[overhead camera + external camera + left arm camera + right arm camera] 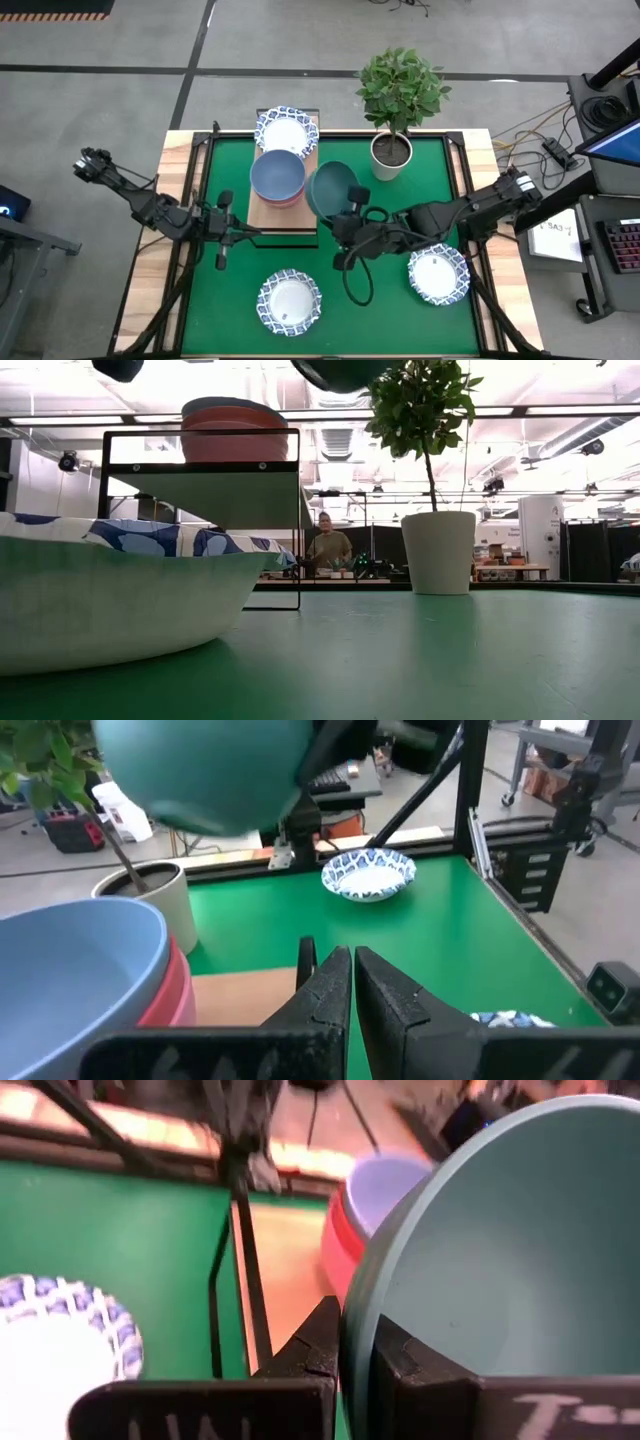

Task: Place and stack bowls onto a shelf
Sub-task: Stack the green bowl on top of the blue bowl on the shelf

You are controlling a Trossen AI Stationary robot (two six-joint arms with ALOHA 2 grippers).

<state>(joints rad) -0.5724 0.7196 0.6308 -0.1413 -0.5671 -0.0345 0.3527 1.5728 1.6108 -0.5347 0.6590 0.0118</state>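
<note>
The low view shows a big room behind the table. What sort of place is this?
Probably a robotics lab or workshop in a large open hall. Ceiling light strips run overhead, a person sits at cluttered benches, and the right claw holds a teal bowl near the shelf.

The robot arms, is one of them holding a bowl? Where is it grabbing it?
Yes. The right gripper holds the teal bowl by its rim, one finger inside and one outside. The left gripper is shut and holds nothing.

The right gripper (352, 205) is raised mid-table, fingers pinched tight; the left gripper (226, 232) waits left, fingers together.
</note>
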